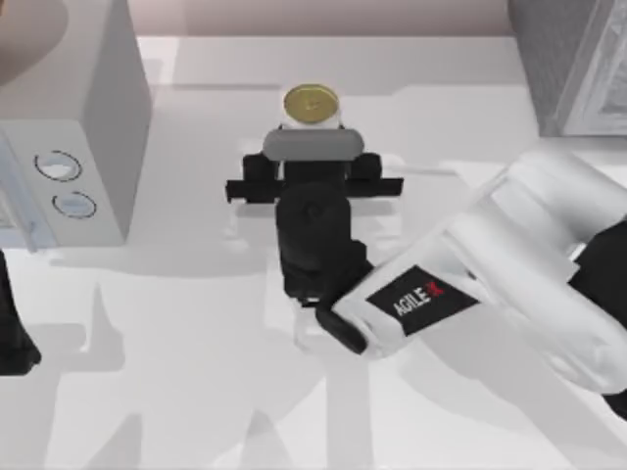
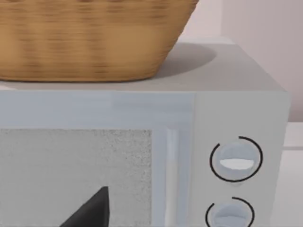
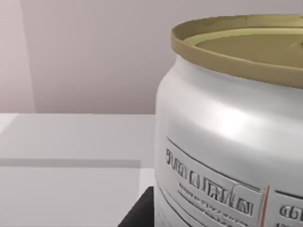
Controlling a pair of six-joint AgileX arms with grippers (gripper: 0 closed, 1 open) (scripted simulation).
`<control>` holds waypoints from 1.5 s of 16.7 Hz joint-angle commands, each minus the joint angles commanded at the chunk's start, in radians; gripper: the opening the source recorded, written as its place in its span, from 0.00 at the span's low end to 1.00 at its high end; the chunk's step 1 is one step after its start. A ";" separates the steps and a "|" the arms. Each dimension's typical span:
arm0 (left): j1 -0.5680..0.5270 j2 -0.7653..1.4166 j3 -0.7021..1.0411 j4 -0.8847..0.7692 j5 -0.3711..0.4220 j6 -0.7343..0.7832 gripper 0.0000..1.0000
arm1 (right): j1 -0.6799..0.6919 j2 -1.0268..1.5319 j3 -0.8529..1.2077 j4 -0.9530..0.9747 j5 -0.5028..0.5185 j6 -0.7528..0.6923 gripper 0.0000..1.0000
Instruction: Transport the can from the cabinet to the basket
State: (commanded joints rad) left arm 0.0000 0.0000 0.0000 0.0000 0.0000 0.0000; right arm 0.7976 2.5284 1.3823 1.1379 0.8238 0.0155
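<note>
Near the tabletop centre, toward the rear edge: can, upright, gold top facing up, white side with printed label panel seen at close range in the right wrist view. Directly in front of the can: right end effector, reaching in from the right side, grey wrist housing touching or just short of the can in the top view. Finger opening and any contact with the can: cannot tell, fingers hidden under the housing. Left of the can, well apart: grey box with two dials. On top of that box, per the left wrist view: woven basket. Left of the can, at the tabletop's left edge: left arm, parked, facing the box front.
</note>
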 joint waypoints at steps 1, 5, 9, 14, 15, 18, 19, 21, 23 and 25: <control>0.000 0.000 0.000 0.000 0.000 0.000 1.00 | 0.008 0.026 0.014 0.010 0.008 -0.001 0.00; 0.000 0.000 0.000 0.000 0.000 0.000 1.00 | 0.013 0.044 0.024 0.018 0.014 -0.001 0.00; 0.000 0.000 0.000 0.000 0.000 0.000 1.00 | 0.002 0.062 0.033 0.007 0.008 -0.004 0.00; 0.000 0.000 0.000 0.000 0.000 0.000 1.00 | -0.022 0.113 0.126 -0.015 -0.020 -0.003 0.00; 0.000 0.000 0.000 0.000 0.000 0.000 1.00 | -0.022 0.113 0.127 -0.015 -0.020 -0.003 0.00; 0.000 0.000 0.000 0.000 0.000 0.000 1.00 | -0.022 0.113 0.127 -0.015 -0.020 -0.003 0.08; 0.000 0.000 0.000 0.000 0.000 0.000 1.00 | -0.022 0.113 0.127 -0.015 -0.020 -0.003 0.15; 0.000 0.000 0.000 0.000 0.000 0.000 1.00 | -0.022 0.113 0.127 -0.015 -0.020 -0.003 0.30; 0.000 0.000 0.000 0.000 0.000 0.000 1.00 | -0.022 0.113 0.127 -0.015 -0.020 -0.003 0.45; 0.000 0.000 0.000 0.000 0.000 0.000 1.00 | -0.022 0.113 0.127 -0.015 -0.020 -0.003 0.60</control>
State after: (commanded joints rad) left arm 0.0000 0.0000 0.0000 0.0000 0.0000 0.0000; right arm 0.7758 2.6411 1.5088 1.1228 0.8038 0.0123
